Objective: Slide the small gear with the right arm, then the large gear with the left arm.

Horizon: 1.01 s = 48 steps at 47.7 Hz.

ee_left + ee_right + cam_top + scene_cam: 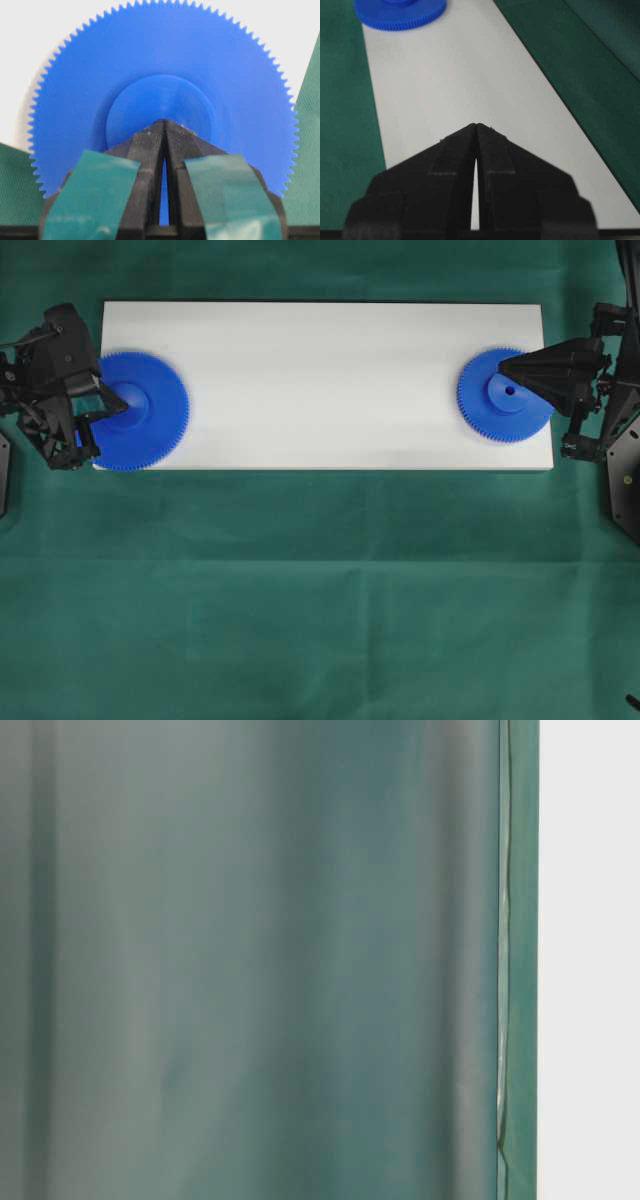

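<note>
The small gear (505, 396) lies flat at the right end of the white board (320, 380), its teeth close to the board's right edge, with the right gripper (503, 368) poised over its hub, fingers part open and holding nothing. At the opposite end the large gear (135, 411) sits against the left edge, part of its rim overhanging onto the green cloth (320, 600) that covers the counter; the left gripper (122, 408), fingers drawn together to a narrow slit, rests its teal-taped tips on or just above the gear's raised hub, seen close in the left wrist view (162, 122). Judging by the layout, the large gear does not appear to have been slid yet: both gears sit at the far ends, and the large gear's push seems to be the step in hand. The long bare middle of the board offers open room between them, while the near and far edges run close to both gears' rims, leaving little margin for sideways drift
</note>
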Motion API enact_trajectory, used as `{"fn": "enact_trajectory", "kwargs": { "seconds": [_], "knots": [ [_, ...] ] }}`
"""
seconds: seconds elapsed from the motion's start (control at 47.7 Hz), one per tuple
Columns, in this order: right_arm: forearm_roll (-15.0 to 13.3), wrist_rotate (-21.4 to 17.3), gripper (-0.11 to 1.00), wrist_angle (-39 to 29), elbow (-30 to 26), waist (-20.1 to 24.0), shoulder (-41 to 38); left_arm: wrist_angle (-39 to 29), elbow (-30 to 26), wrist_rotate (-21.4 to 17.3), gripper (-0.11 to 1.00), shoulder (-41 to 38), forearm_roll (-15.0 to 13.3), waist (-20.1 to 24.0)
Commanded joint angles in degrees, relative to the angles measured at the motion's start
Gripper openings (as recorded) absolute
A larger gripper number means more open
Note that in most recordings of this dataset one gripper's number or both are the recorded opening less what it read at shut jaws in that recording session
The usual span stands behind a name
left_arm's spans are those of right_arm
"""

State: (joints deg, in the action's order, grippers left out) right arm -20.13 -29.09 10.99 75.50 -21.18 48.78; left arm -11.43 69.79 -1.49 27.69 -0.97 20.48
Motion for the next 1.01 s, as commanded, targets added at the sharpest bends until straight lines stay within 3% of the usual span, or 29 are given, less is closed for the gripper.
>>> {"fn": "enact_trajectory", "kwargs": {
  "seconds": [0.0,0.524,0.712,0.859,0.984],
  "knots": [
    [-0.1,-0.1,0.5,0.5,-0.6,0.3,-0.1,0.4,-0.7,-0.2,0.0,-1.1,0.1,0.8],
    [-0.1,-0.1,0.5,0.5,-0.8,0.4,-0.3,2.0,-0.8,-0.2,0.0,-4.5,0.1,1.0],
    [-0.1,-0.1,0.5,0.4,-1.0,0.4,-0.4,5.9,-2.3,0.1,0.0,-7.3,0.1,0.4],
    [-0.1,-0.1,0.5,0.5,-1.1,0.4,-0.8,11.0,-8.3,-0.3,0.0,-15.2,0.0,-0.4],
    [-0.1,-0.1,0.5,1.0,-0.8,0.4,-0.9,11.6,-17.6,-0.3,0.0,-25.7,0.1,-1.1]
  ]
}}
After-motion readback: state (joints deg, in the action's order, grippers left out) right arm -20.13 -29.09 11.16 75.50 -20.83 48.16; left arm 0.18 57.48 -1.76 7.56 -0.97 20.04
